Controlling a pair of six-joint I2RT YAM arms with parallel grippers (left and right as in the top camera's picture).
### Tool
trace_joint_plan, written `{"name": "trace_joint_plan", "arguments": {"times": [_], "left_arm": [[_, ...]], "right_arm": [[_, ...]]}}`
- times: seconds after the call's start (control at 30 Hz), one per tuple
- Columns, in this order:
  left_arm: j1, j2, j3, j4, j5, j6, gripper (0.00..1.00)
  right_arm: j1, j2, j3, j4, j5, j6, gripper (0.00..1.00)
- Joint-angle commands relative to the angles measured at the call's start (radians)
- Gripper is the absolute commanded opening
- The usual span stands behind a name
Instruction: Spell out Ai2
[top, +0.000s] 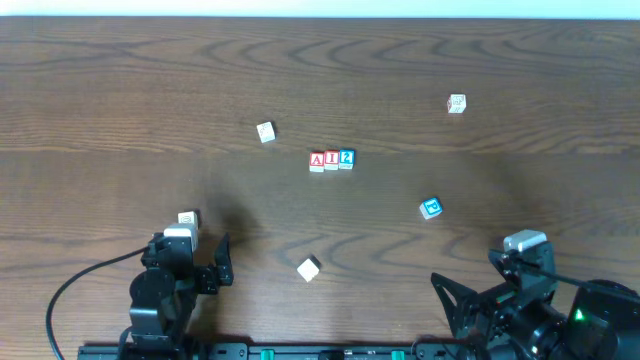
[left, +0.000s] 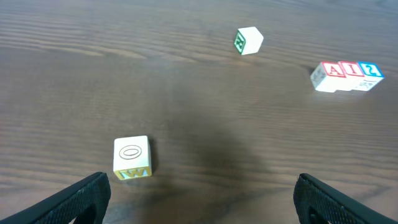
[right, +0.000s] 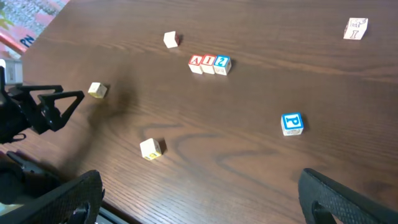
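Note:
Three letter blocks stand side by side in a row in the middle of the table: a red A (top: 317, 161), a red I (top: 331, 160) and a blue 2 (top: 346, 158). The row also shows in the left wrist view (left: 346, 75) and the right wrist view (right: 209, 63). My left gripper (top: 205, 262) is open and empty near the front left edge; a yellow W block is just ahead of its fingers. My right gripper (top: 470, 290) is open and empty at the front right (right: 199, 193).
Loose blocks lie around: a yellow W block (left: 132, 157) just ahead of the left gripper, a green-lettered block (top: 265, 132), a white block (top: 309, 268), a blue P block (top: 431, 208) and a pale block (top: 456, 103) at the far right.

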Motion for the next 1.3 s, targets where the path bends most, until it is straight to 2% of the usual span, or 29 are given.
{"name": "trace_joint_plan", "arguments": {"times": [0.0, 0.33, 0.43, 1.2, 1.27], "left_arm": [[0.005, -0.034, -0.024, 0.003, -0.026, -0.026, 0.95], [0.005, -0.038, -0.023, 0.001, -0.029, -0.024, 0.95], [0.005, -0.038, -0.023, 0.002, -0.029, 0.018, 0.95], [0.005, -0.037, -0.023, 0.002, -0.029, 0.018, 0.95], [0.005, -0.037, -0.023, 0.002, -0.029, 0.018, 0.95]], "right_arm": [[0.006, -0.001, -0.003, -0.002, 0.002, 0.005, 0.99], [0.006, -0.001, -0.003, -0.002, 0.002, 0.005, 0.99], [0.006, -0.001, -0.003, -0.002, 0.002, 0.005, 0.99], [0.006, -0.001, -0.003, -0.002, 0.002, 0.005, 0.99], [0.006, -0.001, -0.003, 0.007, 0.059, -0.047, 0.99]]}}
